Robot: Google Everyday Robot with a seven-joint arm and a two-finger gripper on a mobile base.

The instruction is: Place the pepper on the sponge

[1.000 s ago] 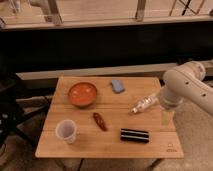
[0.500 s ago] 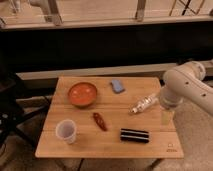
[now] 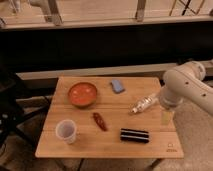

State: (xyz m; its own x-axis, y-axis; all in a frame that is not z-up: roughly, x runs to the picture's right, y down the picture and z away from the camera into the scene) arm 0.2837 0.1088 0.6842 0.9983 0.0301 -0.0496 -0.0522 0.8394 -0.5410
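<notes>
sponge (image 3: 117, 85): far edge of table (image 3: 100, 145), beside orange bowl (image 3: 82, 94)
pepper (image 3: 99, 121): mid-table, well apart from sponge
gripper (image 3: 167, 116): right table edge, mostly hidden below arm (image 3: 185, 87); spread or closed, cannot tell

Surface findings: table and rig.
I note a pale, matt wooden table (image 3: 150, 145), a smooth orange bowl (image 3: 82, 95), a faintly glossy dark red pepper (image 3: 99, 121), a matt blue sponge (image 3: 117, 85) and a translucent plastic cup (image 3: 66, 131). The arm (image 3: 185, 90) has a smooth white shell, and its pale gripper (image 3: 136, 108) hangs over the table's arm-side edge.
</notes>
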